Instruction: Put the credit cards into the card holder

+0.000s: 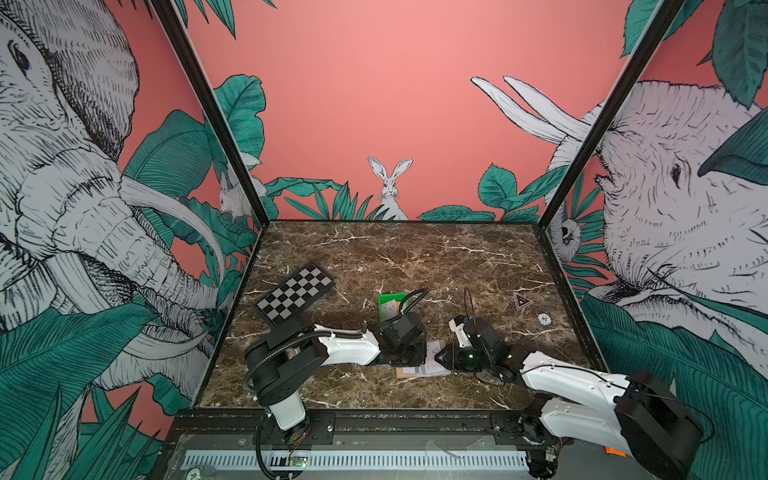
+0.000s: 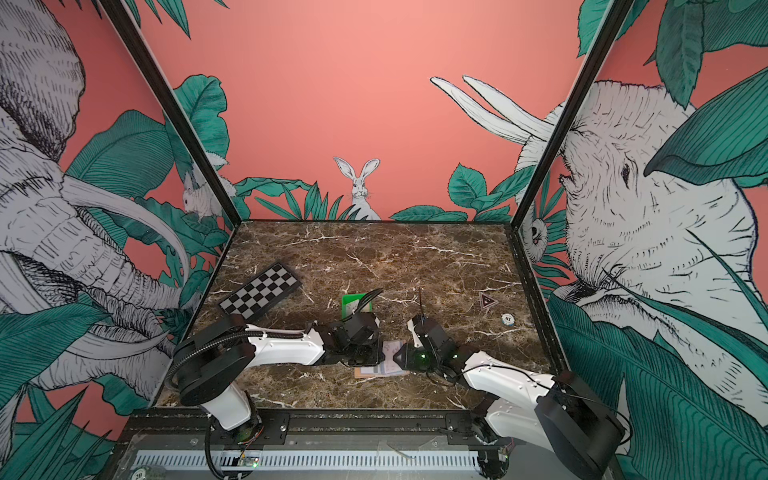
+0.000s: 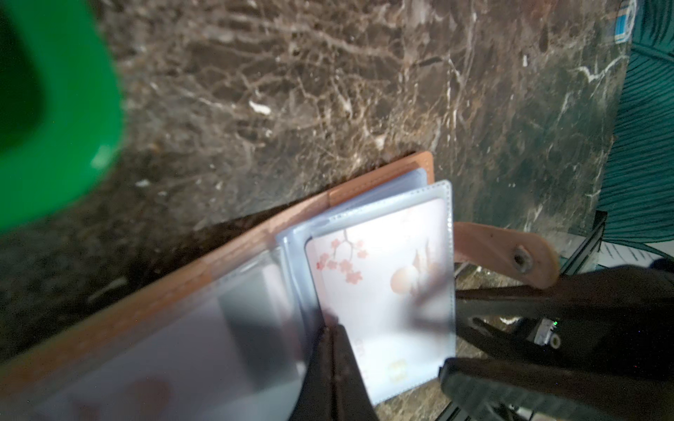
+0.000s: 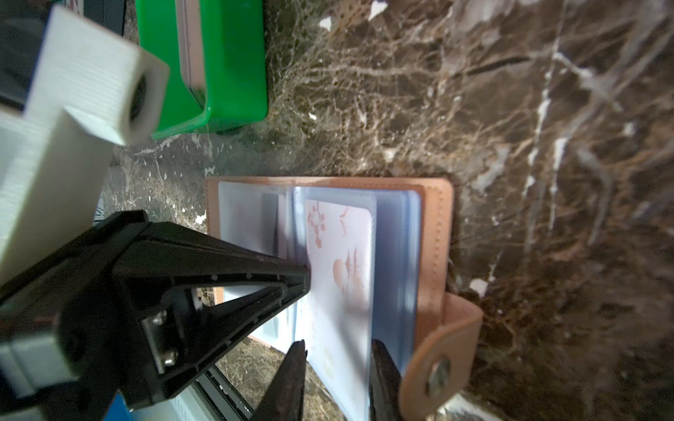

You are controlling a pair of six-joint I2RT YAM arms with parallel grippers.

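The tan card holder lies open near the table's front middle, its pale blue sleeves fanned. A white credit card printed with pink blossoms sits inside a raised sleeve. My right gripper reaches in from the right. Its fingers stand a little apart and straddle the free outer edge of that card's sleeve. My left gripper is shut, with its tip against the card's side edge by the spine. More credit cards stand in the green tray.
The holder's snap tab sticks out beside my right fingers. A black-and-white checkered board lies at the left. A white chip and a triangular sticker are at the right. Printed walls close in three sides.
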